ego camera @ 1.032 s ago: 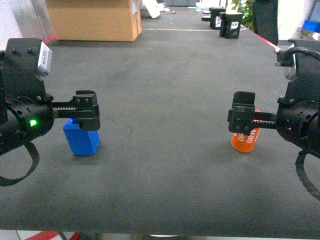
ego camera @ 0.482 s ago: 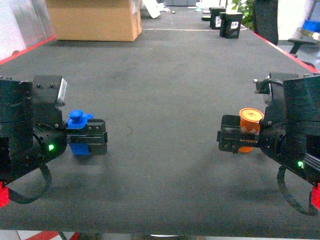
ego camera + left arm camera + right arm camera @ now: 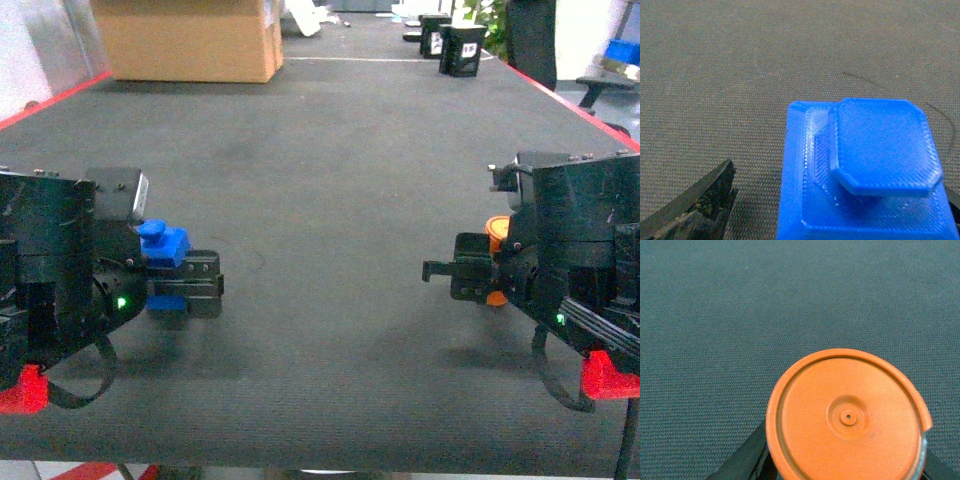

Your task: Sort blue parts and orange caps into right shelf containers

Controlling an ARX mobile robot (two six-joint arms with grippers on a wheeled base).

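Blue fills most of my left wrist view: the blue part point(image 3: 865, 175) sits right under that camera, its octagonal knob facing up, with one dark fingertip point(image 3: 700, 205) of my left gripper point(image 3: 185, 290) showing just to its left and a sliver of the other at the far right edge. From the head view the blue part point(image 3: 165, 250) sits between those fingers, just ahead of my wrist, so I take my left gripper to be still wide open around it as it rests on the dark mat point(image 3: 330, 180). Orange fills my right wrist view in the same way: the round orange cap point(image 3: 847, 417) lies directly below the camera, with dark finger edges flanking its lower rim. In the head view only a slice of the orange cap point(image 3: 496, 232) shows beside my right wrist housing, tucked behind my right gripper point(image 3: 465, 275), which clasps it narrowly. Both grippers point inward toward each other, well apart across the mat. Far beyond them stand a cardboard box point(image 3: 185, 40) ahead of my left gripper and small black boxes point(image 3: 450, 45) ahead of my right
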